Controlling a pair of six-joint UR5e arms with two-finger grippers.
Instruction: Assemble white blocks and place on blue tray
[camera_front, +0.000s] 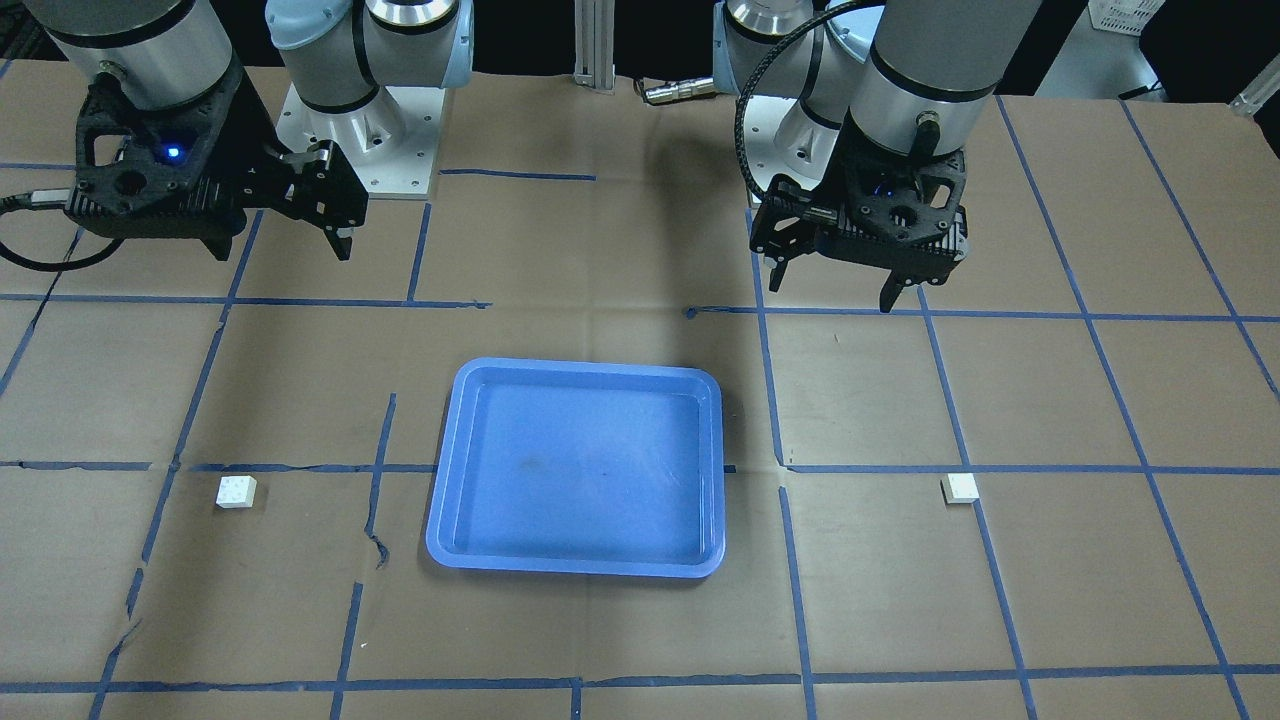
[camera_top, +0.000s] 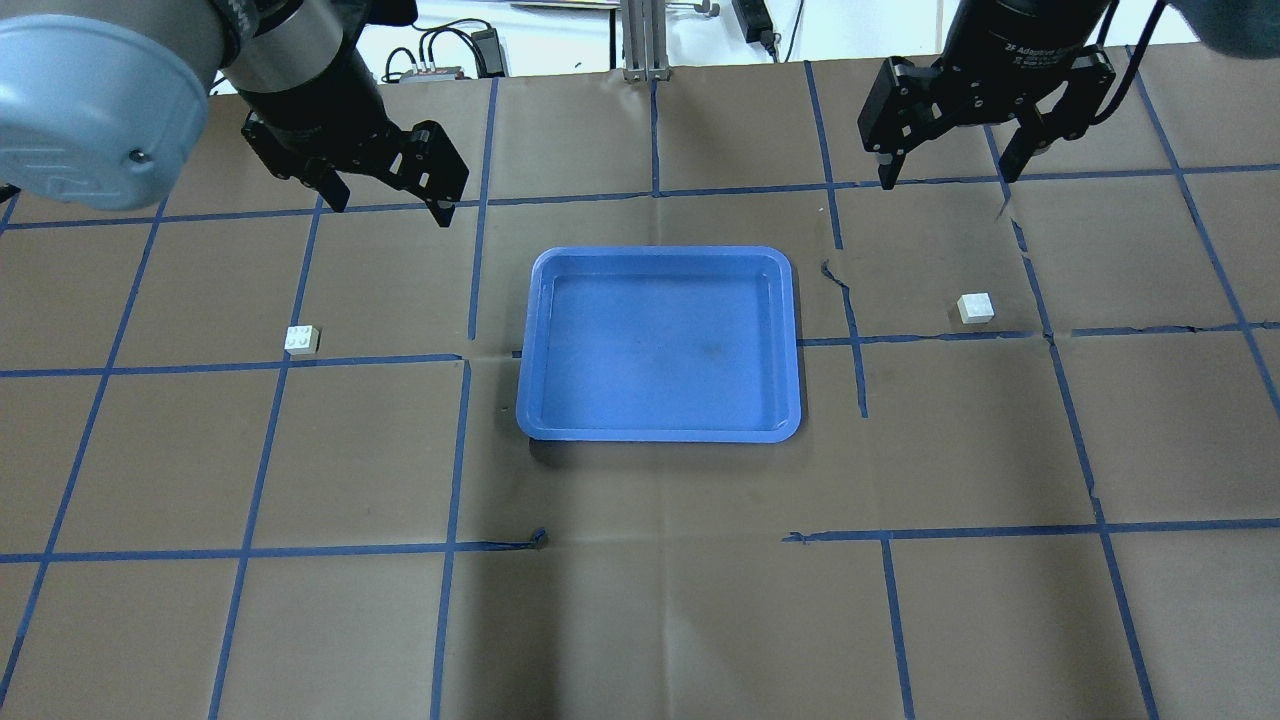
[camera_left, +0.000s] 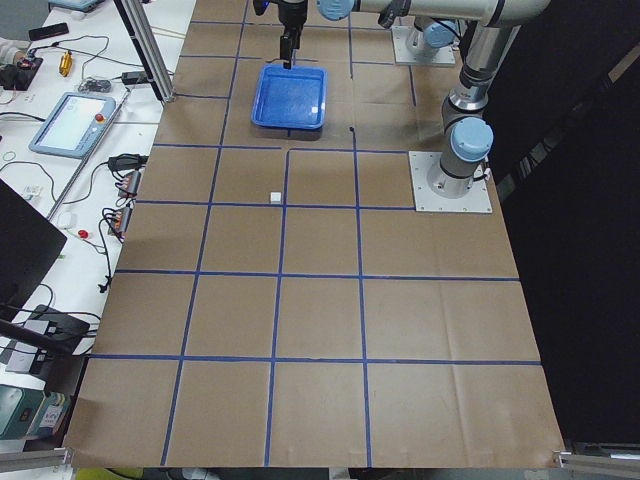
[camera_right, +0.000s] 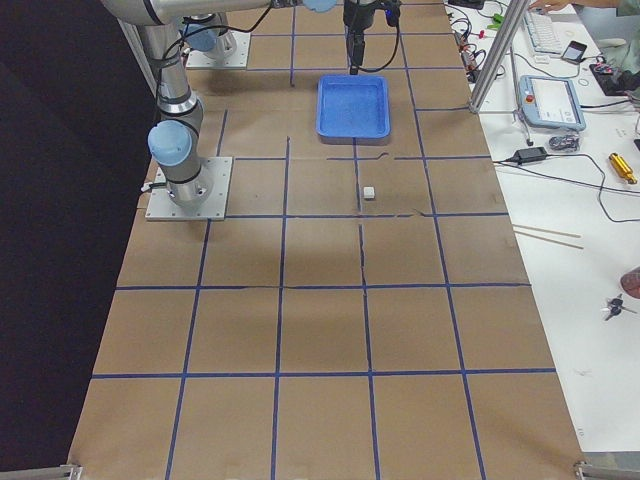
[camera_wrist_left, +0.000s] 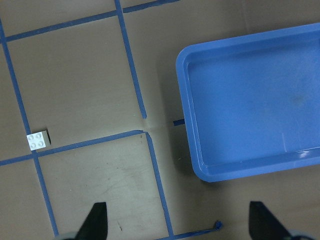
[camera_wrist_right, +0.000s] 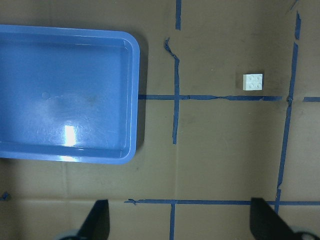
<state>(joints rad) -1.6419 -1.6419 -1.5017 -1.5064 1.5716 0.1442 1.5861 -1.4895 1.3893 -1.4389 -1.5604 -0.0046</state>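
While hovering over the far surface (camera_top: 640, 600), holds left pincer (camera_top: 388, 200) and right pincer (camera_top: 948, 172) spread wide and empty, likely to fetch left white block (camera_top: 302, 340) and right white block (camera_top: 976, 308), lying well apart either side of blue tray (camera_top: 658, 433).

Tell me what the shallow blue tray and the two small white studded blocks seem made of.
Shallow blue rectangular tray: probably moulded plastic, glossy; light glares off its floor, corners rounded. Two small white square blocks: likely hard plastic, matt-looking, with moulded round studs; too small to be sure.
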